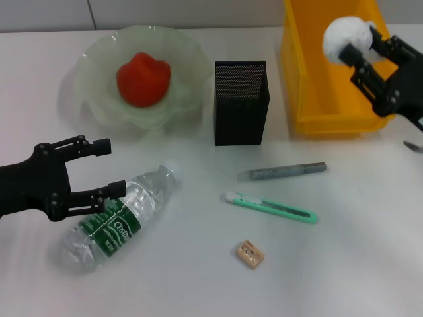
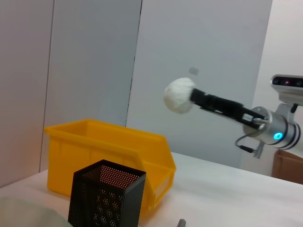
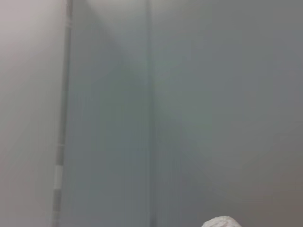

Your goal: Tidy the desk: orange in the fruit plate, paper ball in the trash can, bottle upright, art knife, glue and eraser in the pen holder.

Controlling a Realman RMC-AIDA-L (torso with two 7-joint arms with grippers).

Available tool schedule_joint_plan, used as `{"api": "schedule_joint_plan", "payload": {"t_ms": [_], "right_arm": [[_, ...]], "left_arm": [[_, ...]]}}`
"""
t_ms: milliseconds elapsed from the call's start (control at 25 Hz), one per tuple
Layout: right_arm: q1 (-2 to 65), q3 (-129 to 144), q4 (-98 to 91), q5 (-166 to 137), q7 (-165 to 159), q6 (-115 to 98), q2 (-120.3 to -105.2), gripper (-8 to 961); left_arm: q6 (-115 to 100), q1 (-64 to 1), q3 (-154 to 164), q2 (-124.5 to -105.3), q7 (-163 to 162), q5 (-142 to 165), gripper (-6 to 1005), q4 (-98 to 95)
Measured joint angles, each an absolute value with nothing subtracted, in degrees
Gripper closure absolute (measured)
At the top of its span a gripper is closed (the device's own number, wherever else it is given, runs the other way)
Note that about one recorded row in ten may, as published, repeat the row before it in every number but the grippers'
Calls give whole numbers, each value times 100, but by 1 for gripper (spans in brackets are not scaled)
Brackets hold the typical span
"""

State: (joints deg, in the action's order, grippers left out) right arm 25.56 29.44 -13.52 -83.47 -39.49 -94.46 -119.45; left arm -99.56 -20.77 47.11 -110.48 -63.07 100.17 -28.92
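Over the yellow bin (image 1: 301,92) at far right, my right gripper (image 1: 360,56) clamps the paper ball (image 1: 347,38); my left gripper (image 1: 104,168) gapes, empty, beside the lying bottle (image 1: 119,218).

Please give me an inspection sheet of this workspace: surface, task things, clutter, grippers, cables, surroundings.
Surface: white table.
Job's things: orange in plate; bottle lying on its side; paper ball held above yellow bin; glue, knife and eraser on the table; mesh holder upright.
Clutter: small grey object at the table's right edge.
Grippers: left gripper open by the bottle's neck; right gripper shut on the ball.
Cables: thin one at the right wrist.
Surroundings: grey wall panels.
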Motion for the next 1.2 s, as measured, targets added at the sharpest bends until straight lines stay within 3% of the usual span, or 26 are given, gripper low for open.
{"api": "schedule_joint_plan", "payload": {"t_ms": [640,920,1080,1200], "right_arm": [[2989,2914,-1141,-7238,-3531,-7705,-11956,520],[2966,2916,-1040,-6968,-3337,-7750,-11960,446],[2969,2917,-1037,-6967,-3340,-7752,-11958,228],[2976,2924,-1037,-6968,-3378,-7758,-11956,218]], "left_arm": [[-9985,-2095,4702,-11064,-6311,10000,202,-2892],[-9985,-2094,4701,-11085,-6291,10006,203,-2892],[-9983,-2099,4701,-11089,-6289,10004,204,-2892],[-9984,-2100,4702,-11093,-6290,10002,205,-2892]]}}
